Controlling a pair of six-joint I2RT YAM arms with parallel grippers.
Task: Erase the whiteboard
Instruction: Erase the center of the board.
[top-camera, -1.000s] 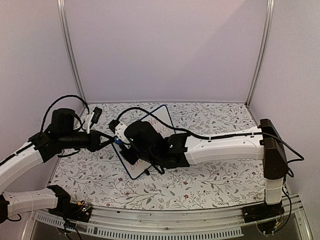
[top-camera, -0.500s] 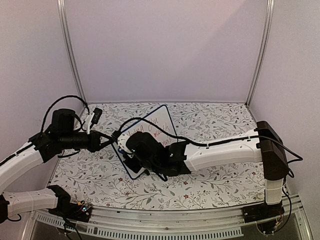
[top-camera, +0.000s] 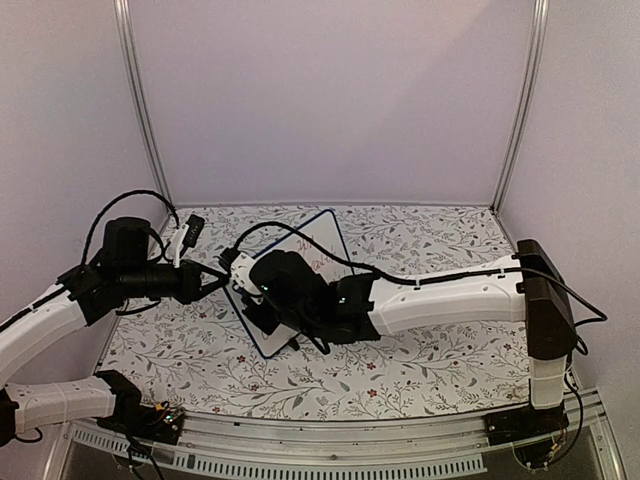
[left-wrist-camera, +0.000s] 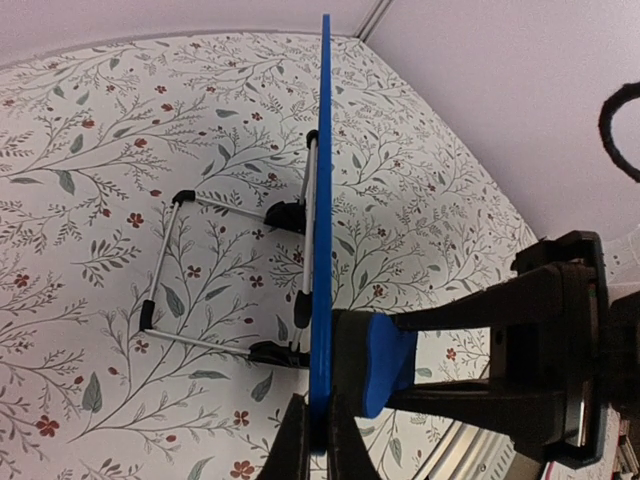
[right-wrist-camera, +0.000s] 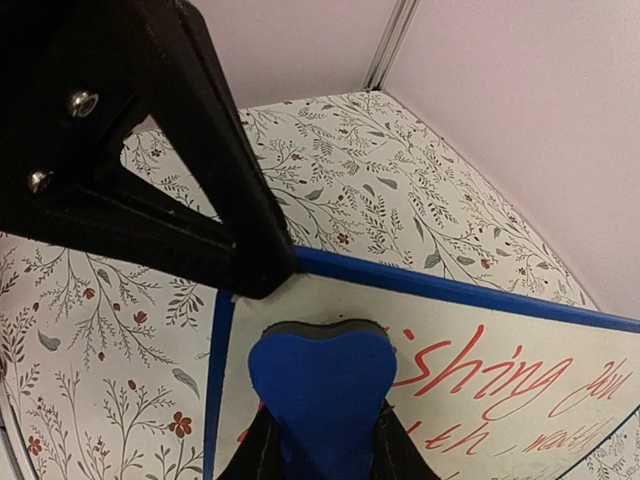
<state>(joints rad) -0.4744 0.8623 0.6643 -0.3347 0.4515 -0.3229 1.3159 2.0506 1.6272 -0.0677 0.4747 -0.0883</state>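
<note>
Right wrist view: the right gripper (right-wrist-camera: 325, 445), clamped on the eraser (right-wrist-camera: 322, 385), presses it to the whiteboard (right-wrist-camera: 470, 450) beside red writing (right-wrist-camera: 470, 375). The left gripper (left-wrist-camera: 318, 445) pinches the board's edge, steadying it on its stand (left-wrist-camera: 165, 270), left of centre. Wiping looks underway; next, sweep across the writing with even pressure.

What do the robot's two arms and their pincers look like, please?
The left arm and right arm share smooth white link shells and black joint housings; the right arm's upright link near its base is white. Loose black cables loop along both. The left pincer and right pincer are matt black, with slim angular fingers.
</note>
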